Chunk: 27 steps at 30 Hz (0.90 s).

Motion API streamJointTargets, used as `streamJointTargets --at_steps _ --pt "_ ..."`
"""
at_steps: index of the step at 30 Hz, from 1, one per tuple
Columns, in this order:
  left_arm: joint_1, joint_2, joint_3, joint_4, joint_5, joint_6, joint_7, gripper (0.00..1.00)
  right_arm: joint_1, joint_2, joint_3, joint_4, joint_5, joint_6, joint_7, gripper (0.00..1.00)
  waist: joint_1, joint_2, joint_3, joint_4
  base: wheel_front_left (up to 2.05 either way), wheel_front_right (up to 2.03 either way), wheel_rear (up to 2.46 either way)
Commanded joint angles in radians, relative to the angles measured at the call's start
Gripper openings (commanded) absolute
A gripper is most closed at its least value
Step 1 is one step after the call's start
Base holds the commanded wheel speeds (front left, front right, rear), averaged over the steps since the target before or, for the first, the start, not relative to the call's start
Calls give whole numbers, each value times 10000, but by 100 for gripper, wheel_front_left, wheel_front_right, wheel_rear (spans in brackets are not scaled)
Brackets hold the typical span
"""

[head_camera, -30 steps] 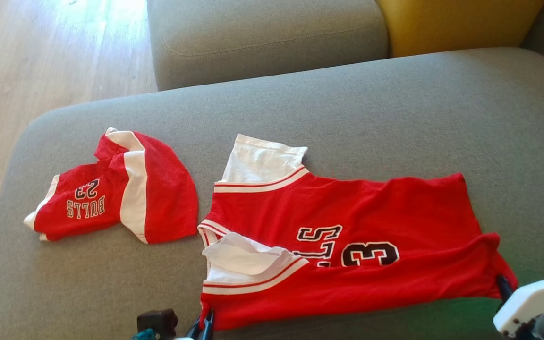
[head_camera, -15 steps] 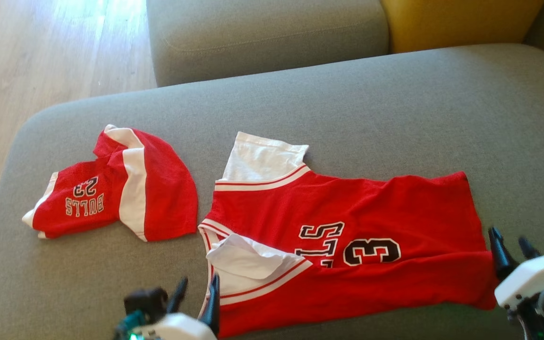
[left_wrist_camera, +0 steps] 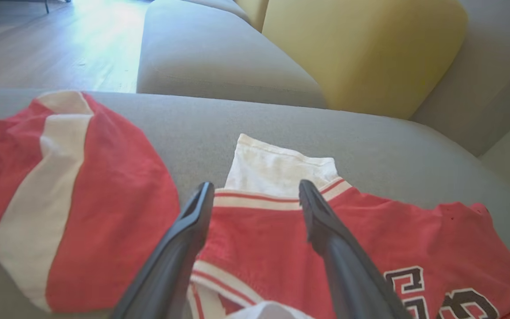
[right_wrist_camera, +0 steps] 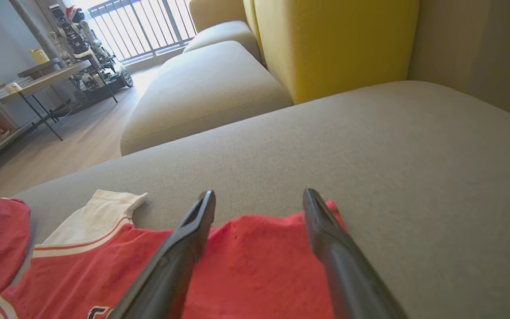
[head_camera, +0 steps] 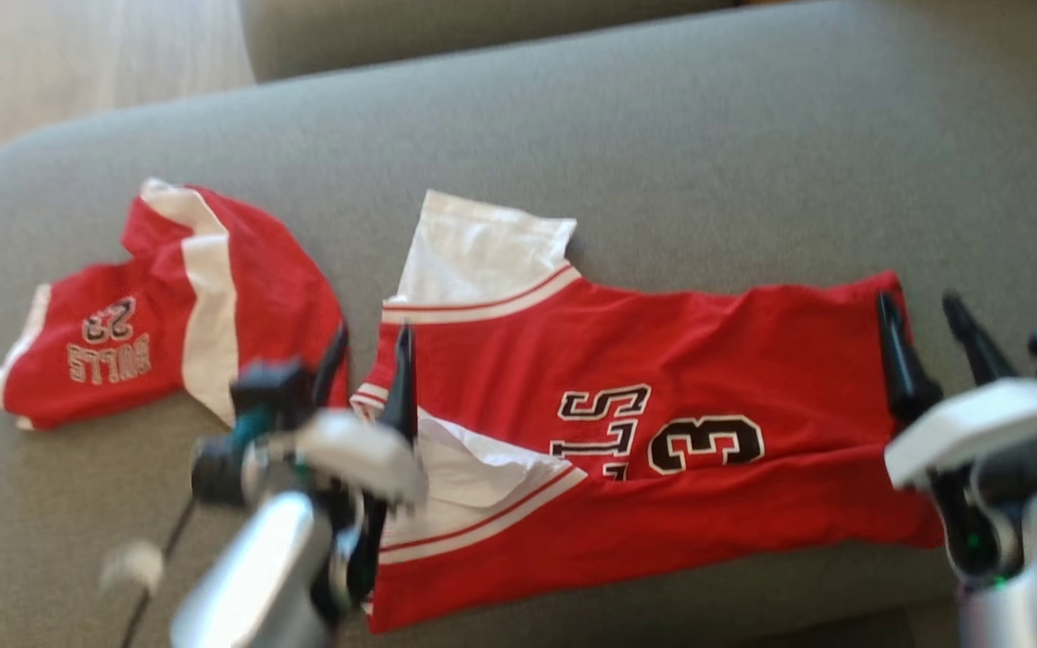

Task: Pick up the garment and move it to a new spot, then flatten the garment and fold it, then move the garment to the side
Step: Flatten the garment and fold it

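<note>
While jersey (head_camera: 707, 360) lies unheld, left end effector (head_camera: 373, 335), right end effector (head_camera: 917, 303) gape.

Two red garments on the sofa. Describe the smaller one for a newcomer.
On the wide grey fabric sofa cushion lie two red basketball garments. The smaller crumpled red garment sits at the robot's left, beside the large red jersey. Only it carries a broad white stripe and small upside-down BULLS 23 print.
</note>
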Motion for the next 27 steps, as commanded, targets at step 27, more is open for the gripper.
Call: streamJointTargets --at_steps 27 --pt "-7746 -384 -444 7477 1234 -1176 1223 100 -1516 -133 1337 -449 640 71 -1018 100 0 0 2920 -1271 0 0 0"
